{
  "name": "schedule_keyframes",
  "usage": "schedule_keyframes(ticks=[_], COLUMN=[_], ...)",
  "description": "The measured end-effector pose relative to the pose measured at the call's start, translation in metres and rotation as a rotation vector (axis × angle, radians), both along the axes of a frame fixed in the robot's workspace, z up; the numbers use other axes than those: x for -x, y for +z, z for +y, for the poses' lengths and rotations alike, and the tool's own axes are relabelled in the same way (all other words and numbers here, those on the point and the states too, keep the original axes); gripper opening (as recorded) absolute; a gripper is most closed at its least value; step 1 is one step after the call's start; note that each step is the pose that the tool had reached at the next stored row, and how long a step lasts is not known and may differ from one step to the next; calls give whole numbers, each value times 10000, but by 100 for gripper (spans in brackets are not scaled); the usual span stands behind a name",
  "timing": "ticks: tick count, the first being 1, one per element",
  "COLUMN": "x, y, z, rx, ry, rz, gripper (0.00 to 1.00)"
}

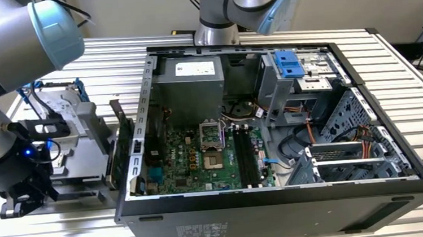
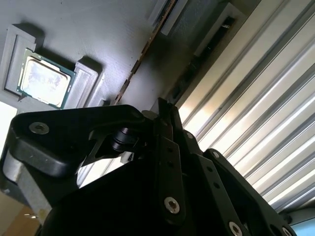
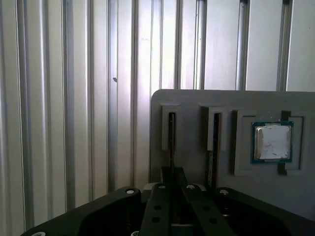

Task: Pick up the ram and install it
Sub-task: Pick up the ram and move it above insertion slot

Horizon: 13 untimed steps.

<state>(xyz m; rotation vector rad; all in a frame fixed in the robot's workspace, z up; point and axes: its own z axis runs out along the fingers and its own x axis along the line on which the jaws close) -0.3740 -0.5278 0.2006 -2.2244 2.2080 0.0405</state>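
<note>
The ram (image 3: 171,140) shows edge-on as a thin dark strip, standing in the slot of the grey holder (image 3: 197,101) farthest from the holder's processor chip (image 3: 272,142). The gripper (image 3: 173,173) points at the holder, in line with that slot. Whether the fingers are apart or clamped cannot be told.

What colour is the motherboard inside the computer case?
The motherboard is green; the exterior view shows it best.

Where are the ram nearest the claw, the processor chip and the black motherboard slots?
ram (image 3: 171,150), first wrist view, its exposed edge.
processor chip (image 3: 272,142), first wrist view, middle of its metal lid.
black motherboard slots (image 1: 246,155), exterior view, mid-length.
</note>
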Motion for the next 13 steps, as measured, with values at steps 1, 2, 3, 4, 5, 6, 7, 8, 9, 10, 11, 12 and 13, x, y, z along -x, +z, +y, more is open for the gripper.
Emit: schedule_keyframes(ticks=[1, 2, 3, 4, 5, 6, 7, 8, 9, 10, 11, 12, 13], x=[0, 0, 0, 0, 0, 0, 0, 1, 0, 0, 0, 1, 1], y=[13, 26, 38, 50, 60, 69, 80, 90, 101, 111, 124, 135, 147], z=[0, 0, 0, 0, 0, 0, 0, 0, 0, 0, 0, 0, 0], rx=[1, 0, 1, 1, 0, 0, 1, 0, 0, 0, 0, 1, 1], ry=[0, 0, -1, 0, -1, 0, 0, -1, -1, 0, 0, -1, -1], rz=[1, 0, 0, 0, 0, 0, 1, 0, 0, 0, 1, 1, 1], gripper=[0, 0, 0, 0, 0, 0, 0, 0, 0, 0, 0, 0, 0])
